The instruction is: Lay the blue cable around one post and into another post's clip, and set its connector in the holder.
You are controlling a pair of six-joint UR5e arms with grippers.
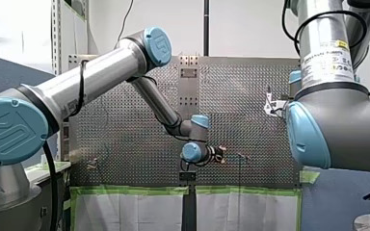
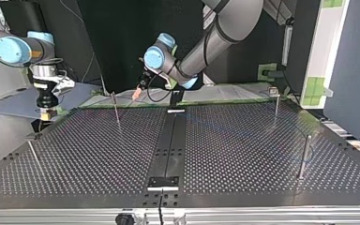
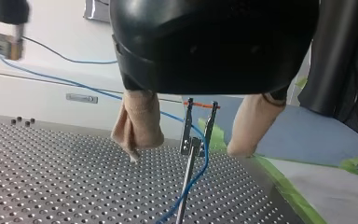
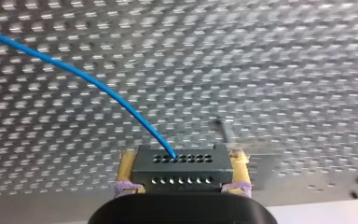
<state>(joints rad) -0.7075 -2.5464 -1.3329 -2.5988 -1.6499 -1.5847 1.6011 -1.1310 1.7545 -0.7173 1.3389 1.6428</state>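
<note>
Front view: unreadable label [image 1: 326, 58], my right arm [image 1: 339, 127]

Table [image 3: 51, 177]: was perforated metal, dull sheen.
Blue cable [image 4: 98, 86]: had a smooth, glossy plastic sheath.
Connector [image 4: 182, 170]: looked grey, matt, drilled; sat between my right gripper [image 4: 182, 179] pads.
Pads [image 3: 137, 121] of my left gripper [image 3: 185, 154]: were beige, cloth-like, rough.
Post clip [image 3: 185, 130], between those pads: was dark grey-black.

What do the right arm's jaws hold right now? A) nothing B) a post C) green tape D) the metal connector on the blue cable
D: the right wrist view shows the perforated metal connector clamped between the right arm's jaws, the blue cable leaving its top face.
</note>
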